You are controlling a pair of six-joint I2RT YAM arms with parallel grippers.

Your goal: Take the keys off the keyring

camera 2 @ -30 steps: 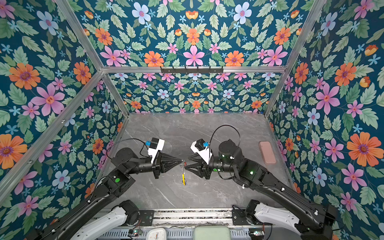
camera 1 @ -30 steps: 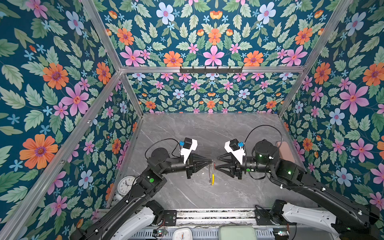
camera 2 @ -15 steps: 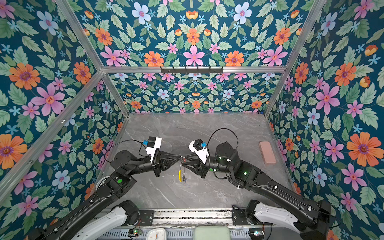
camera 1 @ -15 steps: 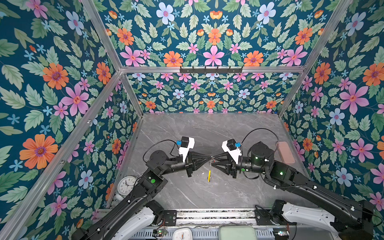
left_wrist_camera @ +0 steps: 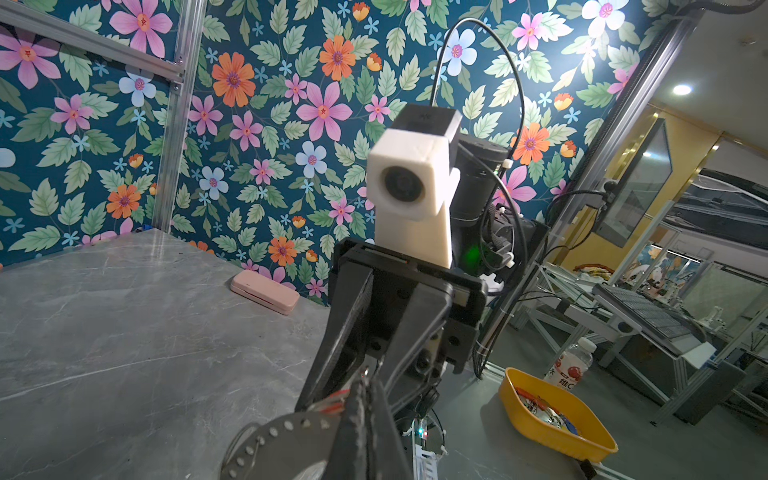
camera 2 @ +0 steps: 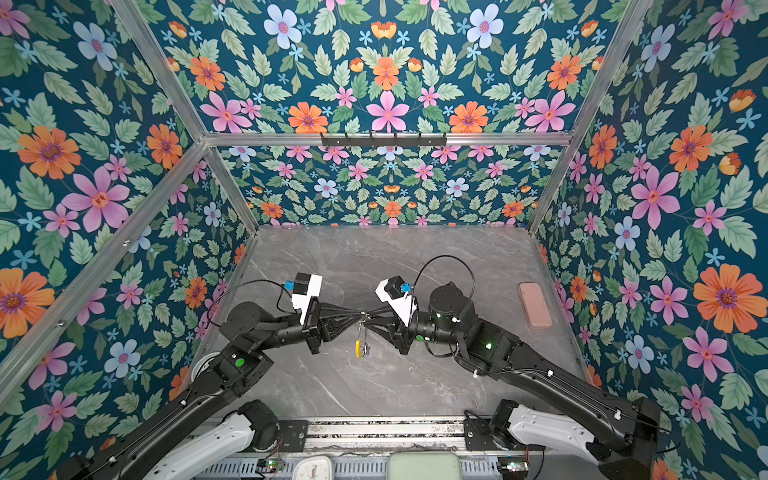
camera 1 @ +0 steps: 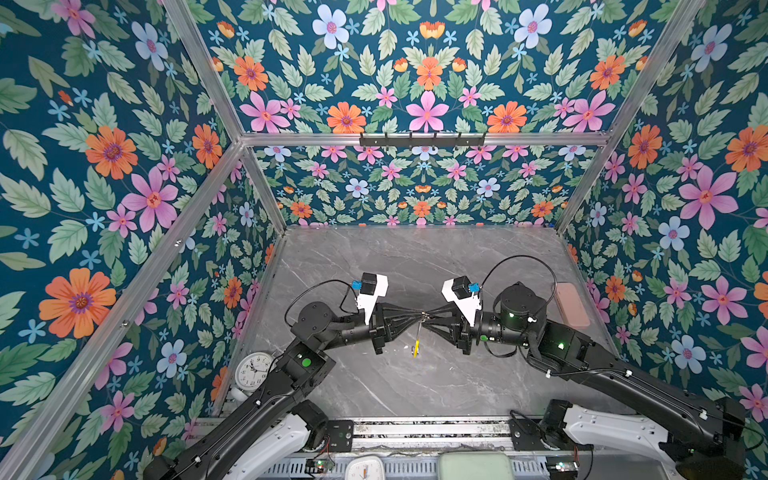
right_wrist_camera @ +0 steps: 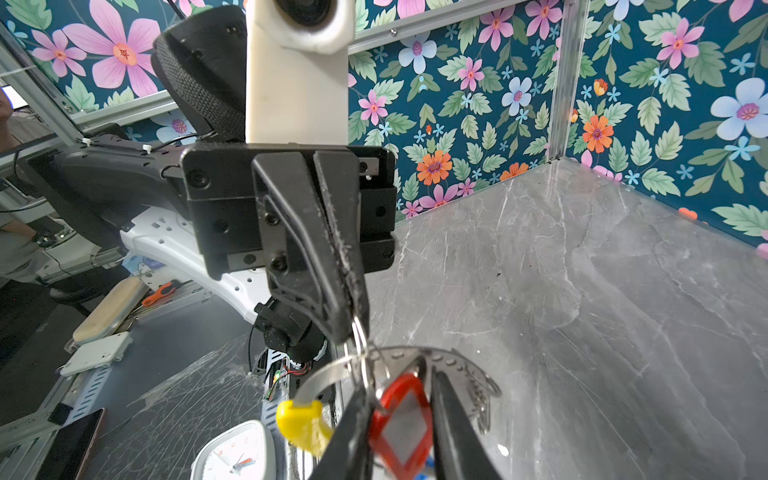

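While the left hand (right_wrist_camera: 349, 323) is clamped shut on the keyring (right_wrist_camera: 325, 375), which hangs above the surface (right_wrist_camera: 540, 291), the right hand (camera 2: 370, 318) has jaws narrowly apart around the red-tagged key (right_wrist_camera: 401, 424), grip unclear.

2 black arms (camera 1: 623, 370), white base links (camera 1: 615, 428), white camera mounts (camera 1: 372, 293), looping black cables (camera 1: 519, 256), green lights (camera 1: 306, 362).
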